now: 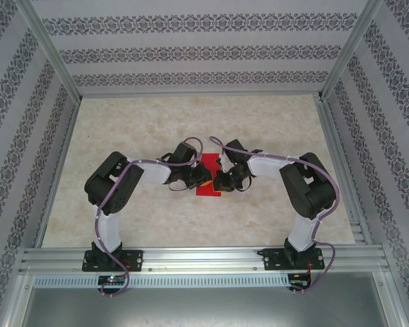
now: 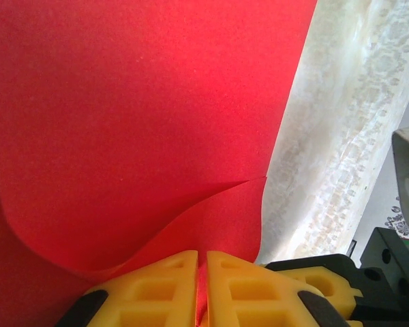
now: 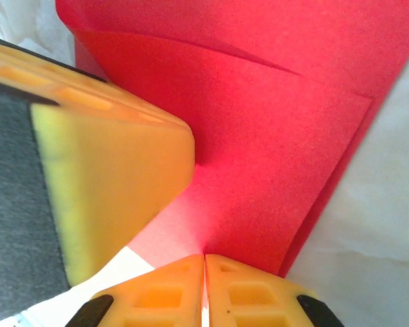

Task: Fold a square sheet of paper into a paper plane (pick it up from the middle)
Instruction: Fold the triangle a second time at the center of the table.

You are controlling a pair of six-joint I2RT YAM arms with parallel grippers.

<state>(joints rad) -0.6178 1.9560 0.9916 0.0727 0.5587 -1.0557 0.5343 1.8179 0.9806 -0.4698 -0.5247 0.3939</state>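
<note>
The bright red square sheet of paper (image 1: pixel 209 167) is bent into overlapping layers at the middle of the table, between my two grippers. In the left wrist view the paper (image 2: pixel 136 122) has one curled layer lying over another. My left gripper (image 2: pixel 202 269) is shut on its near edge, with red showing in the thin slit between the yellow fingertips. My right gripper (image 3: pixel 204 269) reaches the paper (image 3: pixel 273 157) from the other side. The left gripper's yellow finger (image 3: pixel 116 170) stands close at the left of that view. From above, the left gripper (image 1: pixel 198 181) and the right gripper (image 1: pixel 218 181) nearly touch.
The beige marbled table (image 1: pixel 191 116) stretches away behind the arms. Aluminium rails (image 1: pixel 204 259) run along the near edge and the sides, with patterned walls (image 1: pixel 204 54) around. Part of the right gripper's body (image 2: pixel 327 283) shows at the lower right of the left wrist view.
</note>
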